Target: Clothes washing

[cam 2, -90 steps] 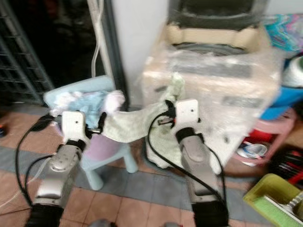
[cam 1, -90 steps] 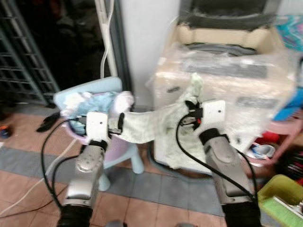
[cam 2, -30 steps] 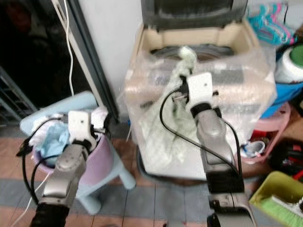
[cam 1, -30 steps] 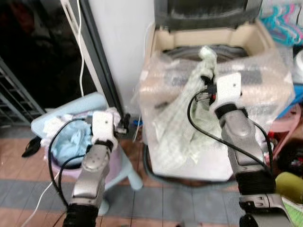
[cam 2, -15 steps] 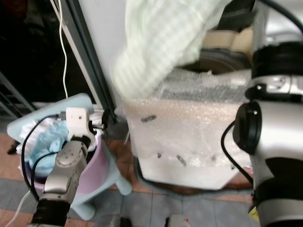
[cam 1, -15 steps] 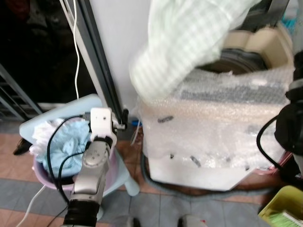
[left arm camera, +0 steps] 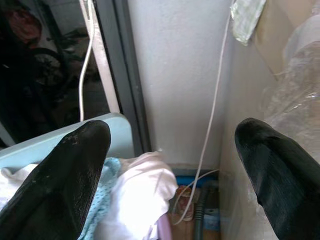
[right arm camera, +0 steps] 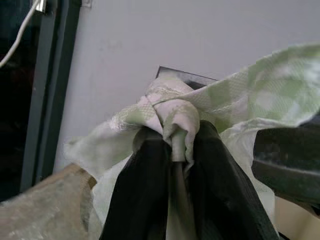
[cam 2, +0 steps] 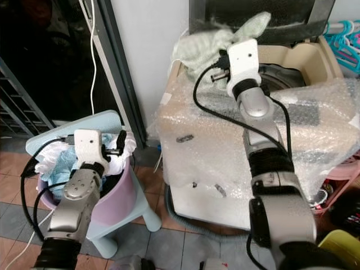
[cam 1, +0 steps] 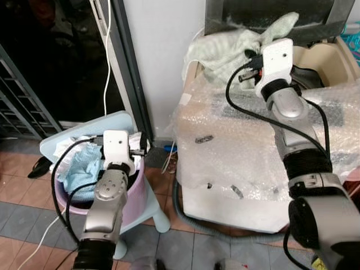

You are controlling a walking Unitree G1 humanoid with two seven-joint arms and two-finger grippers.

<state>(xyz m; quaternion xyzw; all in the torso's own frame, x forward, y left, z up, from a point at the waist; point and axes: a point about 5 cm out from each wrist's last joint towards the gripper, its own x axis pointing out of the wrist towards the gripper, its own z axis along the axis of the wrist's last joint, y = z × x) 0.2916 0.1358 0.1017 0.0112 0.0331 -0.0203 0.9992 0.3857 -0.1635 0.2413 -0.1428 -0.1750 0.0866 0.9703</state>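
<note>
Left eye view takes in a white wall (cam 1: 160,62) behind everything, with a dark doorway and metal grille (cam 1: 22,107) on the robot's left. Against that wall stands the washing machine (cam 1: 264,152), its body wrapped in bubble wrap (cam 1: 242,140), its dark lid (cam 1: 264,14) raised and its beige top rim open at the back. Left of the machine sits a pale blue plastic chair (cam 1: 121,169) carrying a lilac laundry basket (cam 1: 132,194) heaped with blue and white clothes (cam 1: 81,169). A white cable (cam 1: 108,56) hangs down the door frame, and a grey hose (cam 1: 185,216) curls on the tiled floor (cam 1: 34,225) under the machine.

Raised over the machine's back left corner, the right gripper (right arm camera: 172,165) is clamped on the green checked cloth (cam 1: 225,50); the right wrist view shows a knotted fold of the fabric pinched between the black fingers (right arm camera: 140,185). The cloth bunches at the rim beside the lid, and one end drapes down past the machine's corner towards the wall.

Lower down, the left gripper (left arm camera: 172,165) hovers just above the basket's edge, fingers spread wide with nothing between them, the white and blue clothes directly beneath.
</note>
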